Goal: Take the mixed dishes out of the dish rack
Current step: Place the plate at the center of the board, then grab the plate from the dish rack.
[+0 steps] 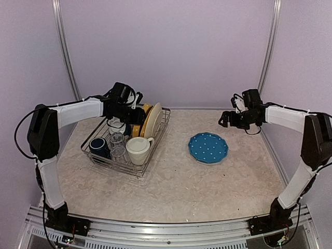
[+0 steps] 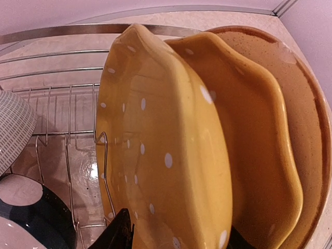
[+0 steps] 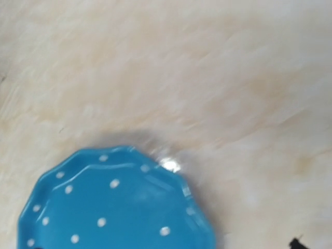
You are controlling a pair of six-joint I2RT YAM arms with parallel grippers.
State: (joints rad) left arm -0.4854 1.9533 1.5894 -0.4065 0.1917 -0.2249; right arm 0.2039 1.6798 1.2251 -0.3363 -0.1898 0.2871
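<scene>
In the wire rack [image 2: 62, 32]: glossy scalloped yellow plate [image 2: 171, 155].

no readable text, labels, brands or numbers on anything

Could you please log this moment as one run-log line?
left jaws: astride yellow dotted plate in dish rack | right jaws: open, empty | blue plate: flat on table

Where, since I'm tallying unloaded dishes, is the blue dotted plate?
In the top view the blue dotted plate lies flat on the table, right of the dish rack, near the right gripper.
</scene>
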